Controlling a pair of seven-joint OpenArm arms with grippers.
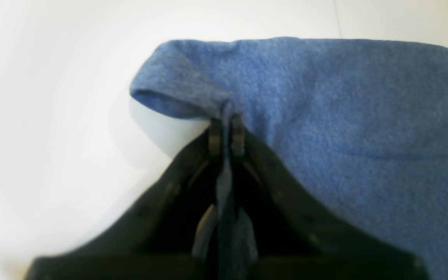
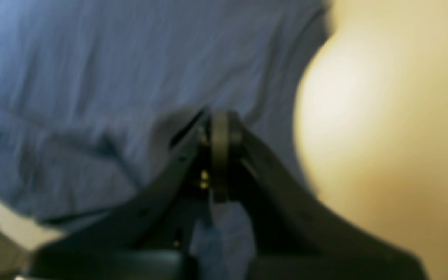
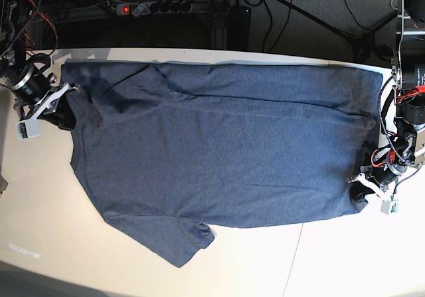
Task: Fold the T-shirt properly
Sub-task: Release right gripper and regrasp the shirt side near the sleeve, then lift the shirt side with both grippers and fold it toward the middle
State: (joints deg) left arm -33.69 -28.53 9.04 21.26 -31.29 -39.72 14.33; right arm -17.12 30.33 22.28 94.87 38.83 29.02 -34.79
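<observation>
The slate-blue T-shirt [image 3: 219, 151] lies spread flat on the pale table [image 3: 319, 264], neck end to the left and hem to the right. One short sleeve [image 3: 176, 240] sticks out toward the front edge. At the hem's front right corner, my left gripper [image 3: 360, 185] is shut on the cloth. The left wrist view shows a pinch of T-shirt [image 1: 344, 116] caught in the left gripper [image 1: 226, 134], with the corner curled up. My right gripper [image 3: 68, 114] is in the air over the shirt's back left edge. The blurred right wrist view shows the right gripper [image 2: 220, 136] shut and empty, with the T-shirt [image 2: 91, 77] lying below it.
Behind the table's back edge lie a power strip [image 3: 156, 7] and loose cables on a dark floor. Arm mounts stand at the far left [image 3: 16, 18] and far right [image 3: 408, 38]. Bare table [image 1: 53, 116] shows right of the pinched corner.
</observation>
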